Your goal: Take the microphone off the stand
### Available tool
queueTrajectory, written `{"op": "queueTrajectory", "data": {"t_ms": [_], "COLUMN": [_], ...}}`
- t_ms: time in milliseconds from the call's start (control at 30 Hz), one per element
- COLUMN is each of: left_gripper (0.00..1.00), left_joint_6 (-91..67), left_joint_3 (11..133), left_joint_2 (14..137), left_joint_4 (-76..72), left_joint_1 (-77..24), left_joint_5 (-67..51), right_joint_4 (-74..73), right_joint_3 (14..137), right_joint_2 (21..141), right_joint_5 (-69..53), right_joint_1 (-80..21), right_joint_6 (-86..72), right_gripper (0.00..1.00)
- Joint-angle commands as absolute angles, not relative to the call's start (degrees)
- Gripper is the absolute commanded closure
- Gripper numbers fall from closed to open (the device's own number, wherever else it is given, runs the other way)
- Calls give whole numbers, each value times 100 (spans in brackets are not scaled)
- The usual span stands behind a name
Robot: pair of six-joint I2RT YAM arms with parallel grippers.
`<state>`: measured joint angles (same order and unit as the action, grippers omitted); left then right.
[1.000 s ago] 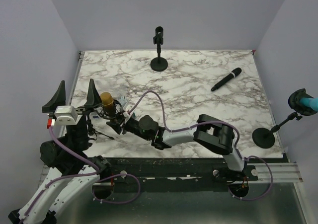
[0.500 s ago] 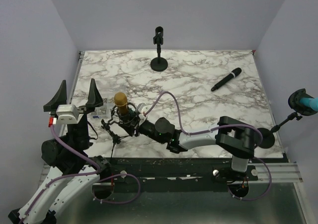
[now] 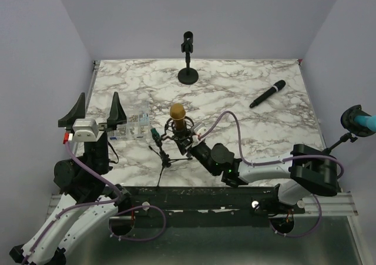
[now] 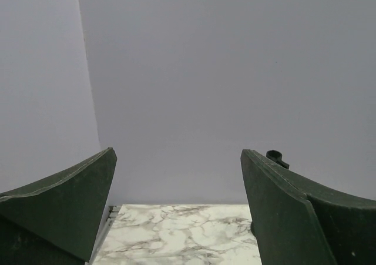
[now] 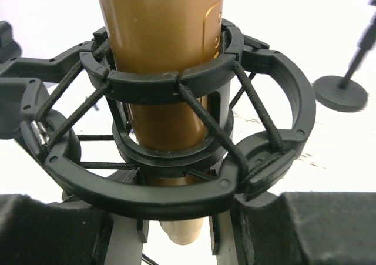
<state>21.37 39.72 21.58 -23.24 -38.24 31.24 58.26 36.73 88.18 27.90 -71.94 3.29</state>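
Microphone (image 3: 178,111) stands upright in the stand (image 3: 164,160) near the surface's (image 3: 247,100) front, its long axis rising straight above the right gripper (image 3: 188,139), which clamps the microphone's lower end, while the left gripper (image 3: 97,102) gapes wide, farther off.

Plain lavender-grey walls (image 3: 235,18) enclose a marble-patterned table (image 3: 235,94) (grey-veined white) on three sides.

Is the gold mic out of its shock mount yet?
No, the right wrist view shows the gold microphone seated inside the rings of the shock mount.
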Motion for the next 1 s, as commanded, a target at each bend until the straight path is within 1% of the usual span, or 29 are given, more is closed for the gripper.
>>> {"op": "queueTrajectory", "data": {"t_ms": [0, 233, 500, 600, 633, 733, 767, 833, 933, 967], "left_gripper": [11, 11, 11, 11, 11, 11, 11, 11, 11, 11], "left_joint_6": [1966, 1882, 1813, 1784, 1780, 1758, 1758, 1749, 1749, 1750], "left_joint_3": [4060, 4100, 4113, 4126, 4122, 4131, 4127, 4131, 4131, 4132], "left_joint_2": [2273, 2383, 2417, 2415, 2424, 2428, 2427, 2444, 2483, 2500], "left_joint_4": [-2180, -2093, -2040, -2030, -2022, -2006, -2004, -1995, -1995, -1987], "left_joint_1": [-3797, -3797, -3797, -3802, -3799, -3806, -3812, -3824, -3849, -3851], "left_joint_5": [2954, 2888, 2850, 2826, 2820, 2813, 2804, 2788, 2778, 2768], "right_joint_4": [5851, 5663, 5547, 5435, 5310, 5045, 4969, 4807, 4478, 4364], "right_joint_3": [3477, 3331, 3086, 3038, 3040, 3041, 3026, 3002, 2938, 2900], "right_joint_2": [8334, 8130, 7720, 7628, 7618, 7585, 7581, 7554, 7418, 7323], "right_joint_5": [3578, 4083, 4217, 3995, 3889, 3597, 3551, 3454, 3318, 3291], "right_joint_1": [-7009, -6656, -6350, -6354, -6354, -6348, -6356, -6347, -6355, -6355], "right_joint_6": [535, 684, 711, 648, 549, 340, 237, 57, -307, -375], "right_gripper": [99, 99, 99, 99, 97, 78, 74, 61, 37, 31]}}
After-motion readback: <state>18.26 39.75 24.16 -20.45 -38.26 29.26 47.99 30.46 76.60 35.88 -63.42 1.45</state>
